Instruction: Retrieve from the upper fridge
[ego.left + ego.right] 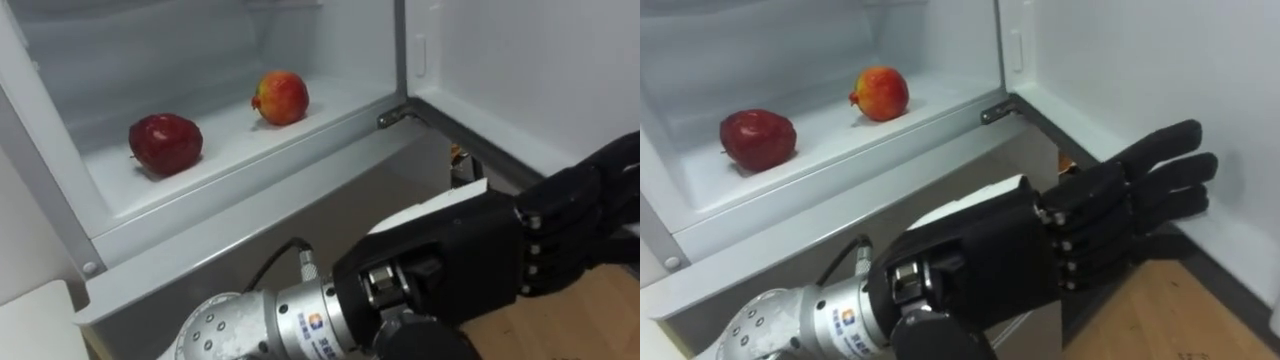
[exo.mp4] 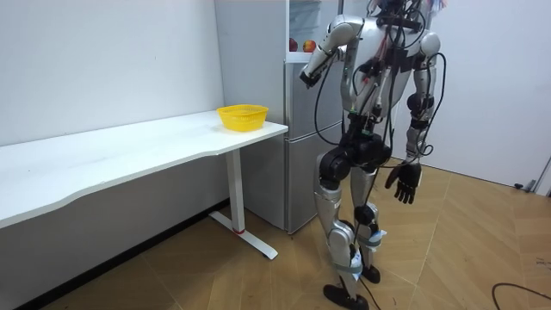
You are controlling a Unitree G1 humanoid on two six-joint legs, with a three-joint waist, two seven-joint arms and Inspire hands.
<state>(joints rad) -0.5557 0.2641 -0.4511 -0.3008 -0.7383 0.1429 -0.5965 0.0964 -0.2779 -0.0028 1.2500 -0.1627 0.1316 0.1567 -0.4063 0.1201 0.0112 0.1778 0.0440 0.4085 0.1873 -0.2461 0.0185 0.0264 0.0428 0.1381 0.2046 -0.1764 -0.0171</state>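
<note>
Fingers point(image 1: 1160, 180) of left hand point(image 1: 1020, 250) outstretched, clear of apples point(image 1: 758, 138)

Dark red apple point(image 1: 165, 143), red-yellow apple point(image 1: 281, 97)

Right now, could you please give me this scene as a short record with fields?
upper fridge: door open
shelf: dark red apple on the left, red-yellow apple on the right, apart
left hand: fingers straight, in front of the fridge, below the shelf, holding nothing
right hand: hangs at the robot's side, relaxed, empty
table: white, yellow basket on its end near the fridge
task state: neither apple touched yet
</note>
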